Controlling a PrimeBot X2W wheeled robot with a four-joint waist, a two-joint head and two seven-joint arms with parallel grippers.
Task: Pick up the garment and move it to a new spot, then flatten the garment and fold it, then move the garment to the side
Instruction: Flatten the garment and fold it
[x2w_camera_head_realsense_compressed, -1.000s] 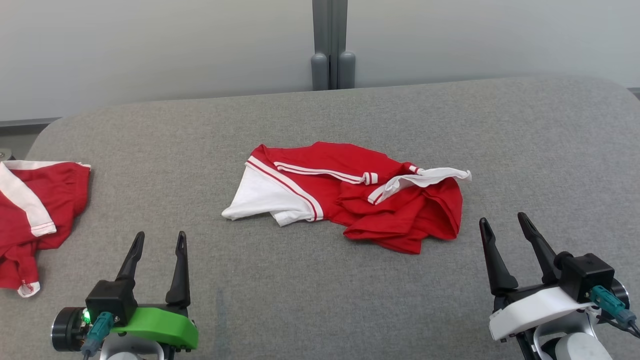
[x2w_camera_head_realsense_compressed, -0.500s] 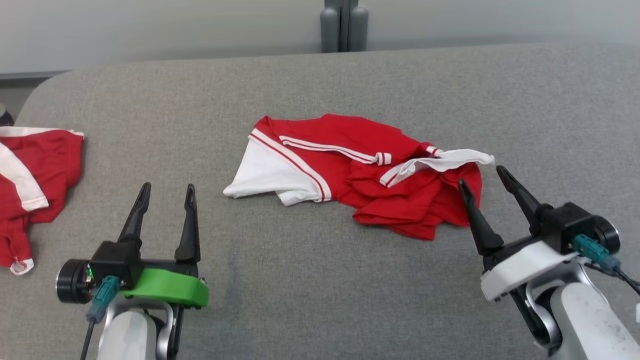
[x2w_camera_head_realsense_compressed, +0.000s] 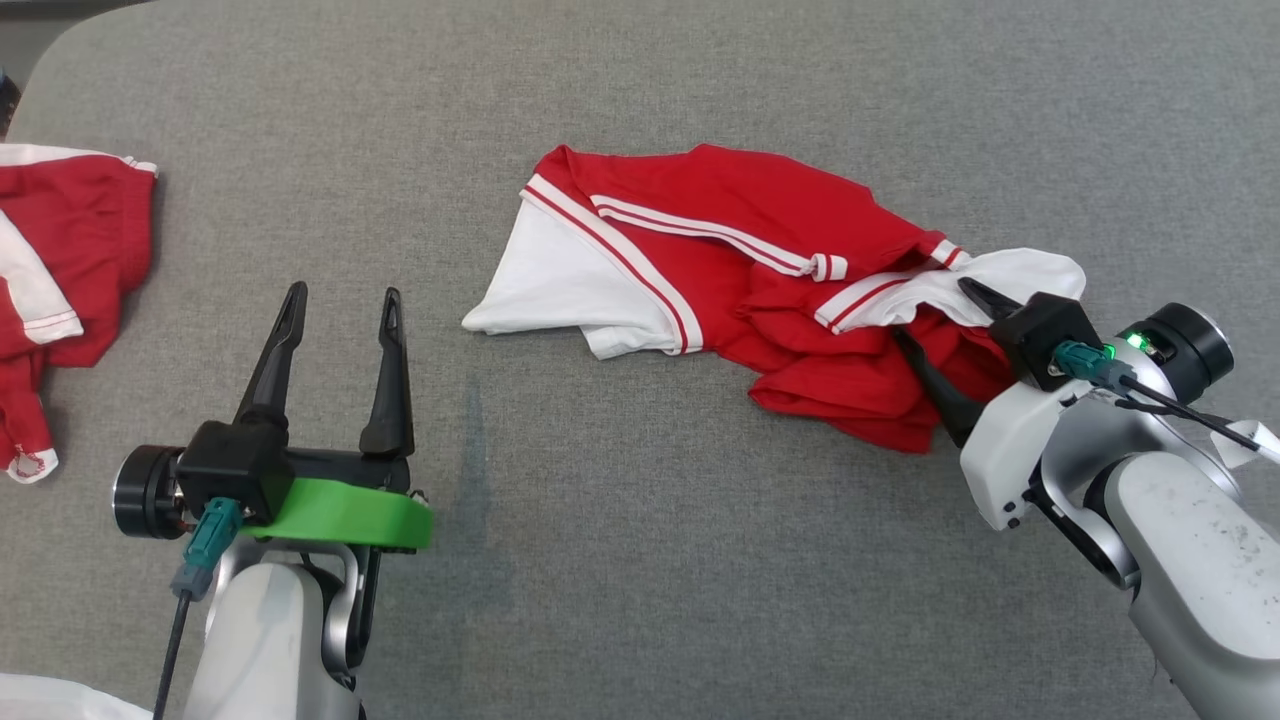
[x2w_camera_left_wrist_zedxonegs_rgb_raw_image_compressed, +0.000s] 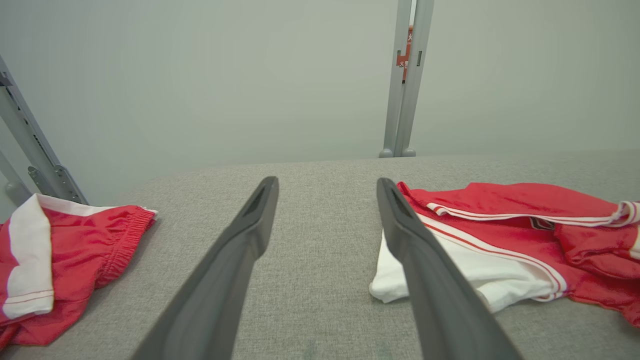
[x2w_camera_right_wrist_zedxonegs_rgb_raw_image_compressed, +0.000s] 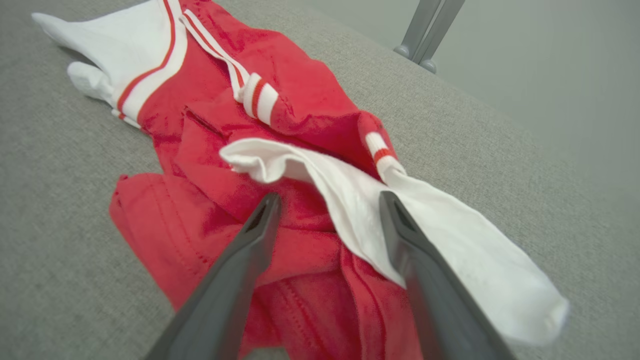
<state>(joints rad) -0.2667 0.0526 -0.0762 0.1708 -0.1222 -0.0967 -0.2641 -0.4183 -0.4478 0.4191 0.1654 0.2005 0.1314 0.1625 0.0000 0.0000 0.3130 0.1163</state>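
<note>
Right now your garment (x2w_camera_head_realsense_compressed: 720, 230) is a red sports shirt with white side panels and red-and-white striped trim. It lies crumpled near the middle of the grey padded table (x2w_camera_head_realsense_compressed: 640, 560). Its left end lies fairly flat, with a white panel (x2w_camera_left_wrist_zedxonegs_rgb_raw_image_compressed: 450, 265) spread on the cloth surface. Its right end is bunched into red folds, with one white sleeve (x2w_camera_right_wrist_zedxonegs_rgb_raw_image_compressed: 450, 240) draped across them.

You have one shirt to handle. One other piece, a pair of red shorts (x2w_camera_head_realsense_compressed: 70, 230) with a white stripe and a gathered waistband, sits well apart at the table's left edge.

You have two grippers, each with two dark fingers. Your right gripper (x2w_camera_head_realsense_compressed: 932, 312) is at the bunched right end of the shirt with its fingers (x2w_camera_right_wrist_zedxonegs_rgb_raw_image_compressed: 235, 270) spread wide. One lies over the red folds and the other over the white sleeve, and no cloth is pinched between them. You cannot tell whether the tips press into the fabric.

Your left gripper (x2w_camera_head_realsense_compressed: 343, 293) is over bare table between the shorts and the shirt, fingers apart and holding nothing.

Grey posts stand beyond the far edge, against a pale wall.
</note>
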